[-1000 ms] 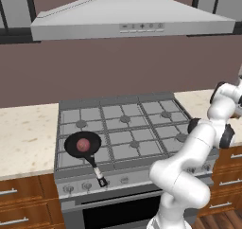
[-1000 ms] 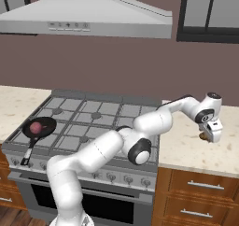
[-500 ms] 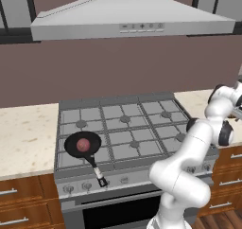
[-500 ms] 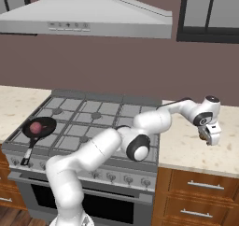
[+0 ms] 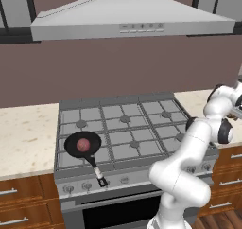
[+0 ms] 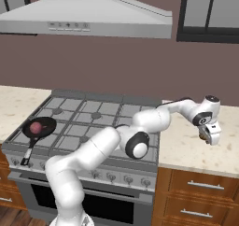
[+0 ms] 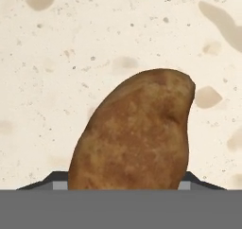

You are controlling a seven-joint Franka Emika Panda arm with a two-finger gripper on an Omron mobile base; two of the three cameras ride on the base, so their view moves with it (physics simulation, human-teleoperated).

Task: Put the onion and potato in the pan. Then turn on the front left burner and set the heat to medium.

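One pincer, yours, reaches out over the speckled counter to the right of the stove. You see the potato right between its two tips, which sit at either flank of it; whether they actually clamp it you cannot tell. Counter lies right behind the potato. Far off to the pincer's left the onion sits inside the pan on the front left burner.
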